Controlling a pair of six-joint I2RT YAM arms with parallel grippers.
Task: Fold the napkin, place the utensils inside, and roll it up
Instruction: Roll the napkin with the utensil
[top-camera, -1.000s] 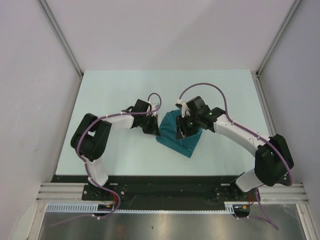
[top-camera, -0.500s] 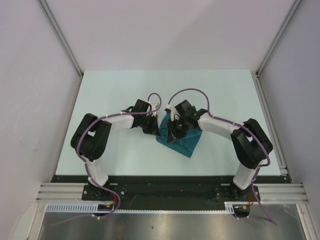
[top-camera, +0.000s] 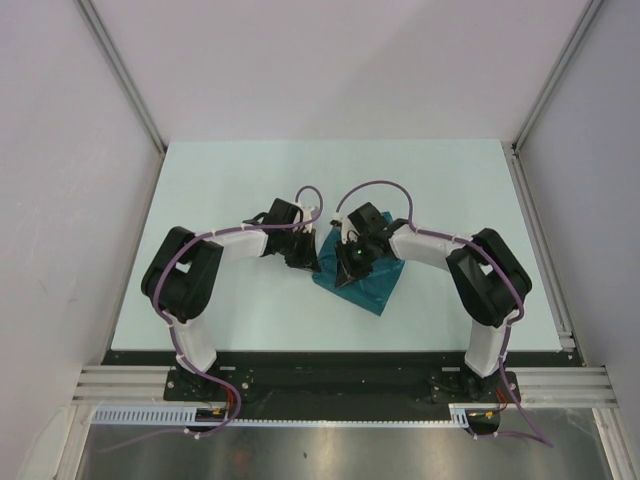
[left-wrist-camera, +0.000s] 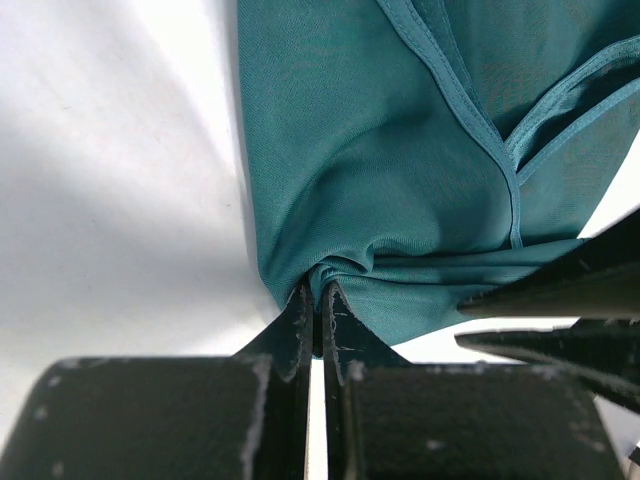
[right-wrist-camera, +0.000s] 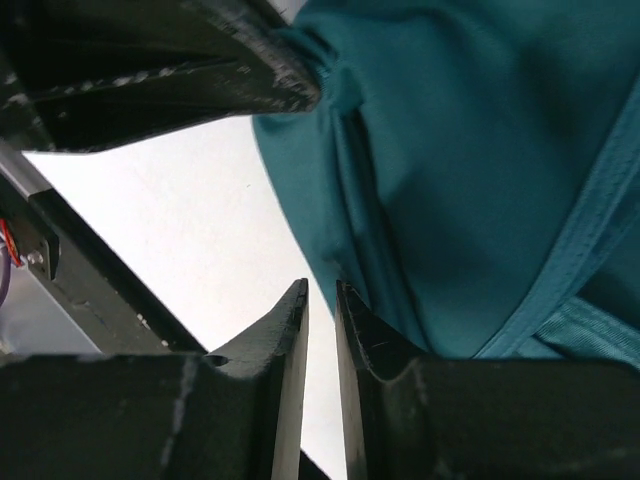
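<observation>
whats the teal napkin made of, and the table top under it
The napkin looks like a thin woven fabric, likely synthetic or satin-like: slight sheen, soft folds, stitched hems. The table looks like a smooth, hard pale sheet, perhaps laminate or painted board; its surface shows soft glare.

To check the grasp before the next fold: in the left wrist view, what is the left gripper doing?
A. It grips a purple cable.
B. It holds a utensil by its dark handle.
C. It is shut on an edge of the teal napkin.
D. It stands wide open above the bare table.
C: the left gripper has its fingers pressed together, with a bunched edge of the napkin pinched between the tips.
</observation>
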